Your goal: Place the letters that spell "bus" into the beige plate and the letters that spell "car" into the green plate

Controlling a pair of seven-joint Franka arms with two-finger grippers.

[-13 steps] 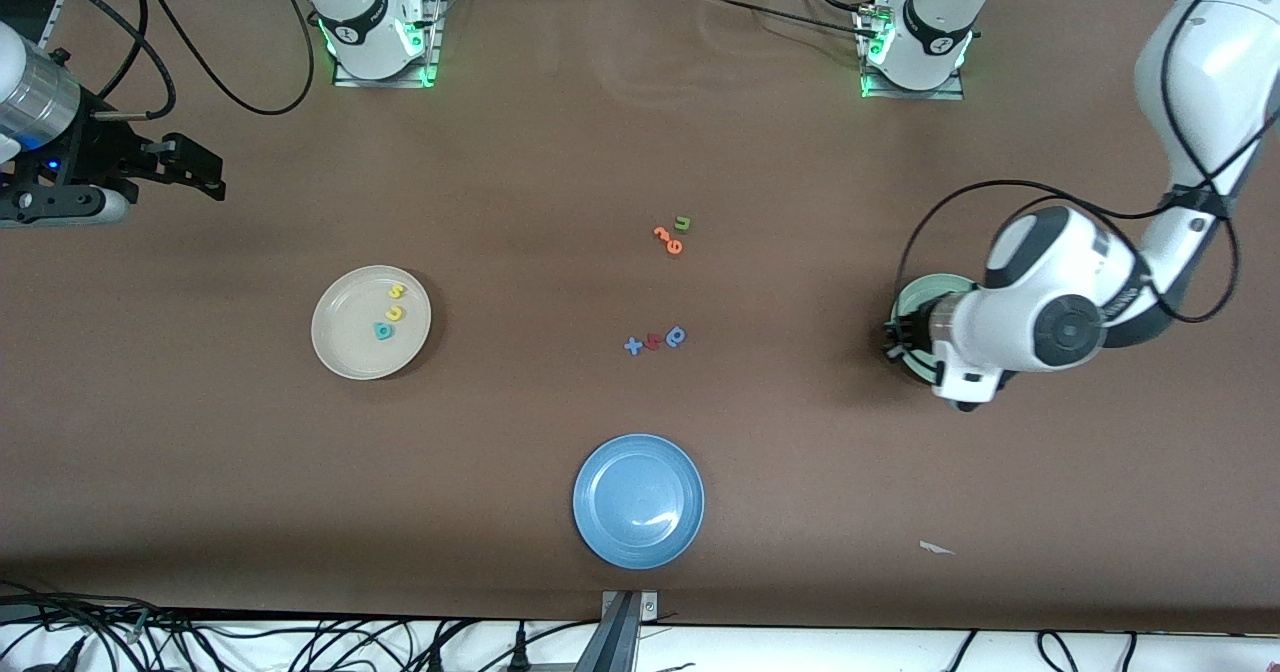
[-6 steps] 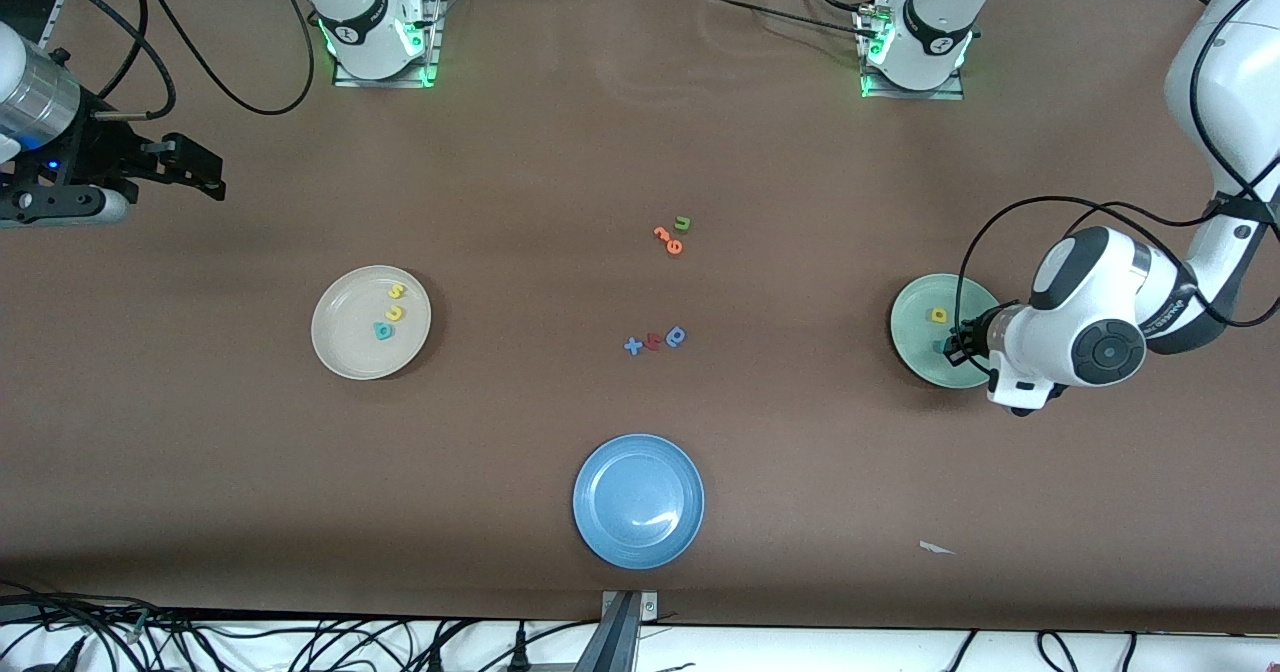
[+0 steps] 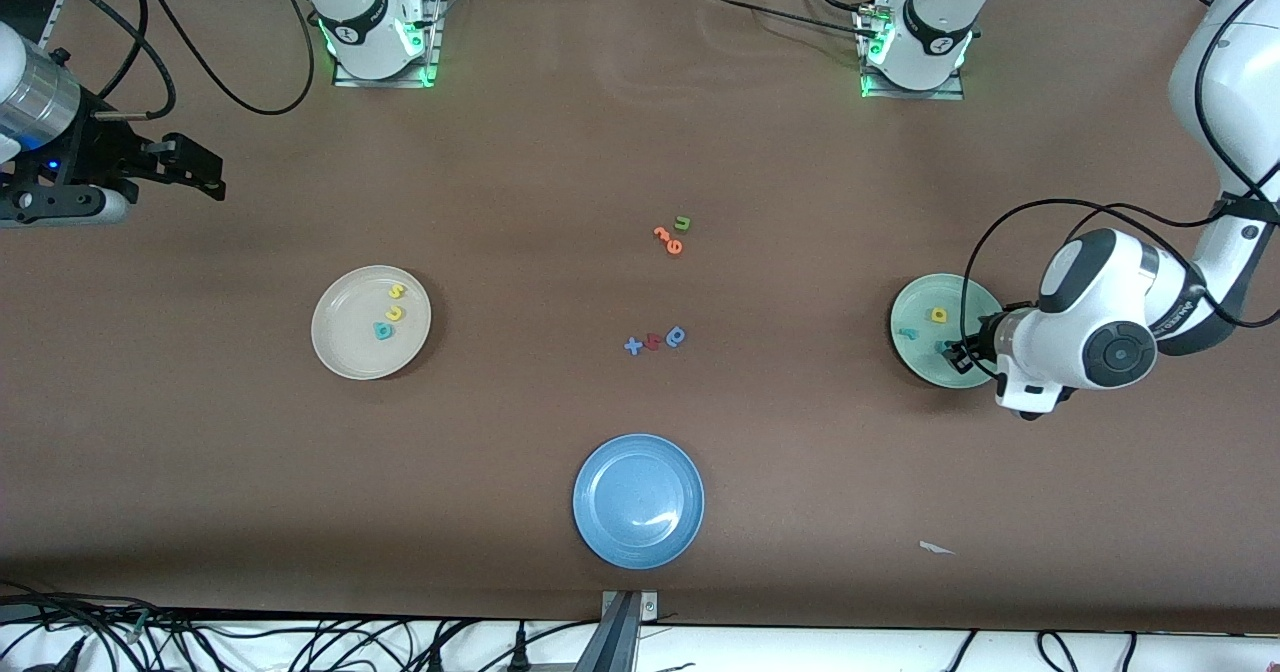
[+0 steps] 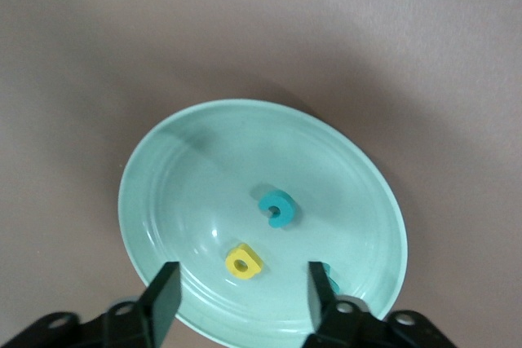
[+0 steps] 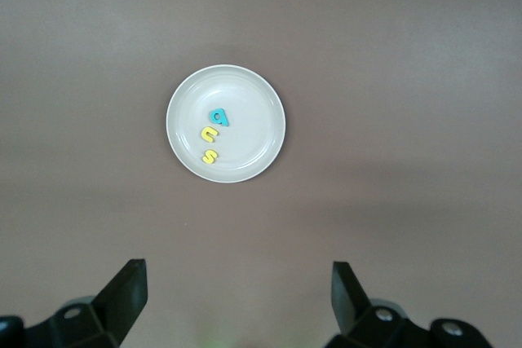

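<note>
Teal "c" [image 4: 276, 208], yellow "a" [image 4: 243, 262] and teal "r" [image 3: 908, 333] lie in green plate [image 3: 915, 357] under left end effector [image 4: 241, 303], fingers apart, empty; "bus" letters [image 3: 391, 313] in beige plate [image 3: 345, 347]; right end effector [image 5: 236, 299] waits, fingers apart.

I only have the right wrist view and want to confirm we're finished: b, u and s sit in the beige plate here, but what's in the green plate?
Observer: The green plate holds a teal c, a yellow a and another teal letter beside a finger.
Operator: And the left gripper?
Observer: The left gripper hovers over that plate, open and empty.
Operator: Any strays?
Observer: Leftover letters lie mid-table; the blue plate holds none.
</note>
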